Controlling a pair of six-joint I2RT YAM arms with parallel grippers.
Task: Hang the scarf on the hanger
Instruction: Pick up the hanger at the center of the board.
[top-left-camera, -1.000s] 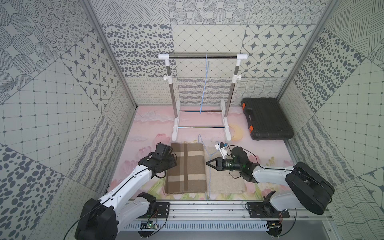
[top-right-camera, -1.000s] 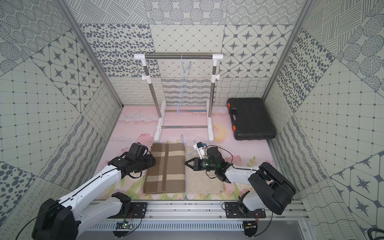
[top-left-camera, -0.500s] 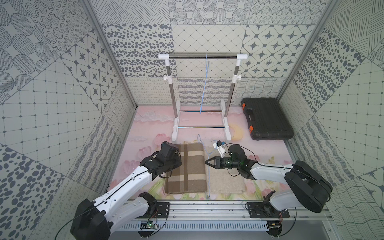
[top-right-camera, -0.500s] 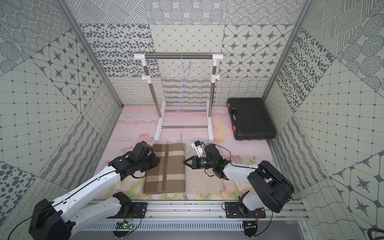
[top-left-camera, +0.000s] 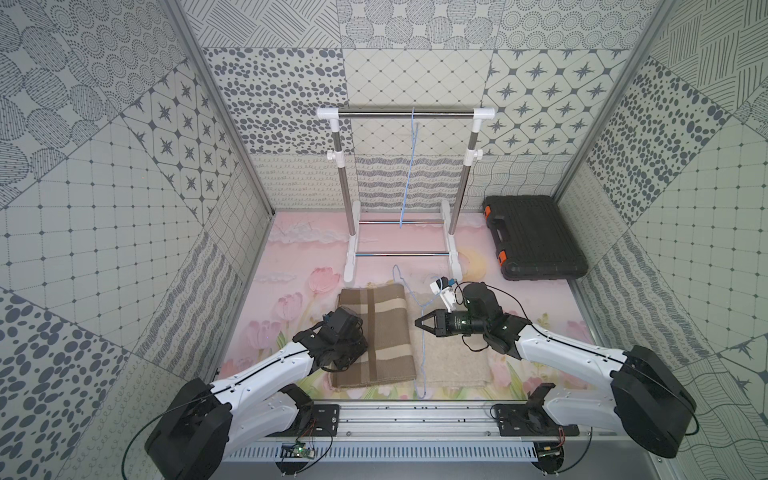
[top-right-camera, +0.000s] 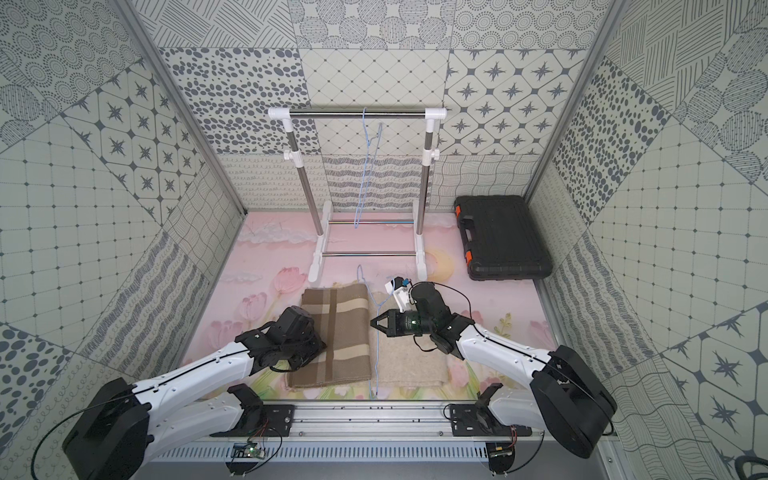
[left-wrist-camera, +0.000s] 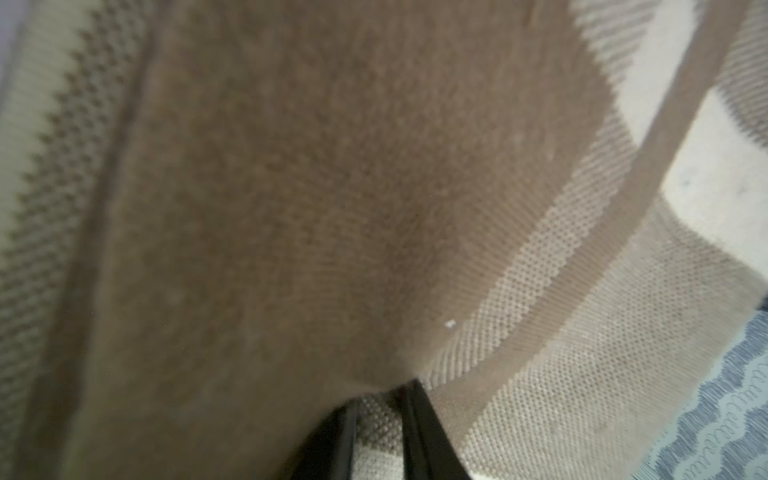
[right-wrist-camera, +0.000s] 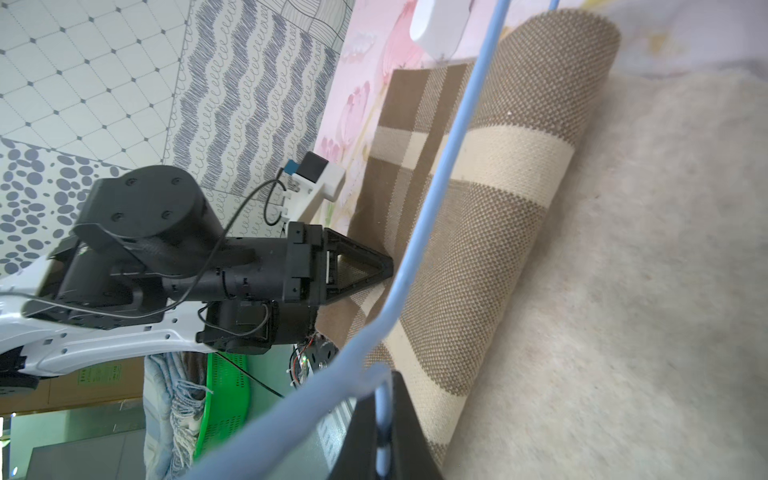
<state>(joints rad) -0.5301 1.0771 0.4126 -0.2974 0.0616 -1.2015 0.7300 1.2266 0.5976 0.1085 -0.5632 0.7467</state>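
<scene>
Top views: high over the front rail (top-left-camera: 415, 417), tilted down toward the rack (top-left-camera: 405, 114) — both cover nearly the same whole scene. Left wrist: hard against the scarf (left-wrist-camera: 291, 208), blurred. Right wrist: low beside the hanger (right-wrist-camera: 436, 195), facing the left gripper (right-wrist-camera: 388, 268) — shares the scarf.

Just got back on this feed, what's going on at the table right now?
The left tool is pinching the folded brown plaid scarf near its left edge; the scarf lies on the table. The right tool is shut on a blue wire hanger, holding it along the scarf's right edge, by a beige cloth. The scarf is not yet on the hanger. A second hanger hangs on the rack behind.
</scene>
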